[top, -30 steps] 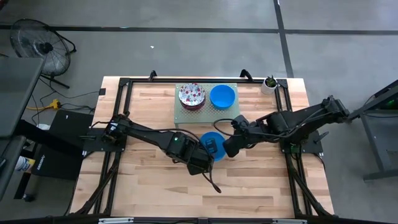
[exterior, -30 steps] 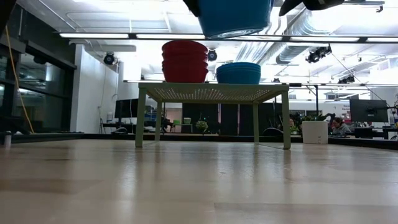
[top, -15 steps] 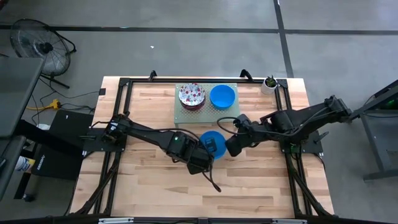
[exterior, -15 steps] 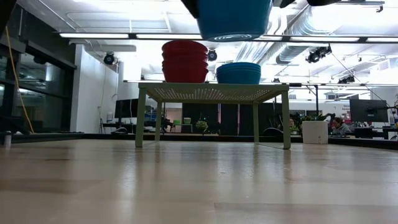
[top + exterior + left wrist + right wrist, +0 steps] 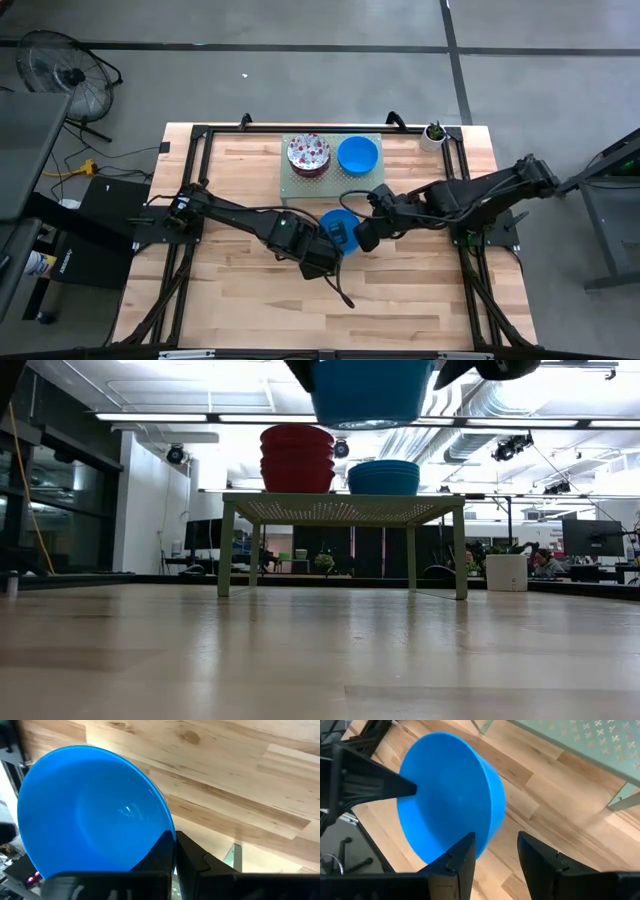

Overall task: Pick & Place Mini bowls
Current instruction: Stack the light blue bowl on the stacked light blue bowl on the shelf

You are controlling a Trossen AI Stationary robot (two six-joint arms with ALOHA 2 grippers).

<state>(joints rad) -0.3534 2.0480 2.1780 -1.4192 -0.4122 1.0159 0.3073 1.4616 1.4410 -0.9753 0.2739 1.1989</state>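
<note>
A blue mini bowl (image 5: 337, 221) hangs high above the table's middle, with my left gripper (image 5: 175, 845) shut on it. The low view shows it at the top (image 5: 372, 390), opening up. My right gripper (image 5: 363, 239) is open at the bowl's right side; its two fingers (image 5: 465, 852) stand on either side of the bowl's wall (image 5: 492, 827). On the pale green perforated stand (image 5: 330, 180) at the far middle rest a stack of floral mini bowls (image 5: 308, 153), red from the side (image 5: 297, 458), and a stack of blue ones (image 5: 357, 153). My left gripper pinches the bowl's rim (image 5: 171, 831) between its two fingers, one inside the bowl and one outside. The fingers slant down at the rim's near side. The bowl is lifted clear of the table. My right gripper: I cannot tell whether a finger touches the bowl's wall.
The stand's legs (image 5: 228, 550) rest on the table at the far side, with open room beneath. A small potted plant in a white pot (image 5: 433, 135) sits at the far right corner. Bare wood (image 5: 260, 300) lies in front of the arms.
My right gripper has edged a little toward the table's left, closer to the held bowl. The bowl stays lifted in my left gripper.
</note>
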